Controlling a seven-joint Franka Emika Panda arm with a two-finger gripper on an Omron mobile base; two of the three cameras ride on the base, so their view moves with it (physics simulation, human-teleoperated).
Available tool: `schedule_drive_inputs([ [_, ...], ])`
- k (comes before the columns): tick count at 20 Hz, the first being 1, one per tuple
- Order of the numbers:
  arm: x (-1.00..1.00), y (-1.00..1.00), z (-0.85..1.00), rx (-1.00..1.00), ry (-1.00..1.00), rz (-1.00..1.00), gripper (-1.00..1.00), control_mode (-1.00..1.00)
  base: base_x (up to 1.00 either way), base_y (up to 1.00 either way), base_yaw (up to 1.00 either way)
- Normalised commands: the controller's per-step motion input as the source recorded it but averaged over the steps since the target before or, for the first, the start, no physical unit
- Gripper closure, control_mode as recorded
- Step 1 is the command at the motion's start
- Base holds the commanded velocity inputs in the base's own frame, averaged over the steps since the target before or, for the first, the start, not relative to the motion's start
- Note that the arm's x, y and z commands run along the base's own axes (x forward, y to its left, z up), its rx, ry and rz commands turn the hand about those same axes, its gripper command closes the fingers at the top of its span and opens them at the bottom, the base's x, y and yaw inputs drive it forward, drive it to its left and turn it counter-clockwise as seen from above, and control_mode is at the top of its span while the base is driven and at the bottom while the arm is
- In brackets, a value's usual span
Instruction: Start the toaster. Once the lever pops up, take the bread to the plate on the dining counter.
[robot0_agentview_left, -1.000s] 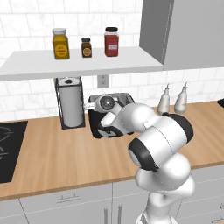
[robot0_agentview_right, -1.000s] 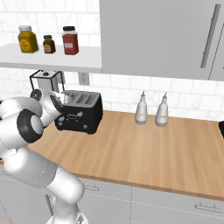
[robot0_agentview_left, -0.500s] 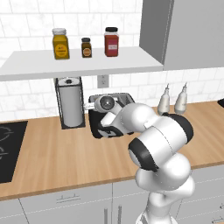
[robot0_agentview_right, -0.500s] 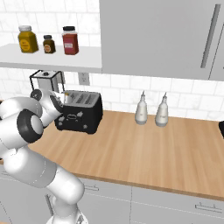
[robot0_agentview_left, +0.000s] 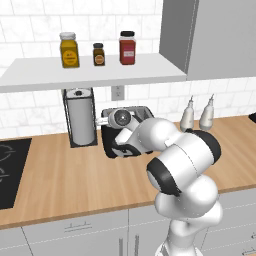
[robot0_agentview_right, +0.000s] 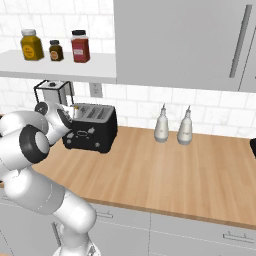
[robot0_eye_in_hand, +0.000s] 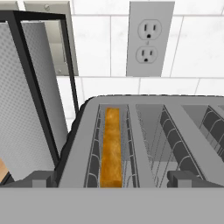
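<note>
Claw (robot0_eye_in_hand: 112, 181) spread wide, holding nothing, I see it just above the toaster (robot0_agentview_right: 92, 131); bread (robot0_eye_in_hand: 111, 148) sits in its leftmost slot.

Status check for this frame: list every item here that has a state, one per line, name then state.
toaster: upright on the wall counter, one slot loaded, the other slots bare.
bread: on edge, sunk in the slot nearest the paper-towel holder.
gripper: open, holding nothing, poised above the toaster's front edge.
paper-towel holder: upright beside the toaster, roll in place.
wall outlet: nothing plugged in.
shelf jars: upright, lids on.
</note>
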Motion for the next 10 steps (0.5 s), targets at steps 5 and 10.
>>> schedule_drive_inputs([
  [5, 0.0, 0.0, 0.0, 0.0, 0.0, 0.0, -1.0, -1.0, 0.0, 0.0, 0.0],
  [10, 0.0, 0.0, 0.0, 0.0, 0.0, 0.0, -1.0, -1.0, 0.0, 0.0, 0.0],
])
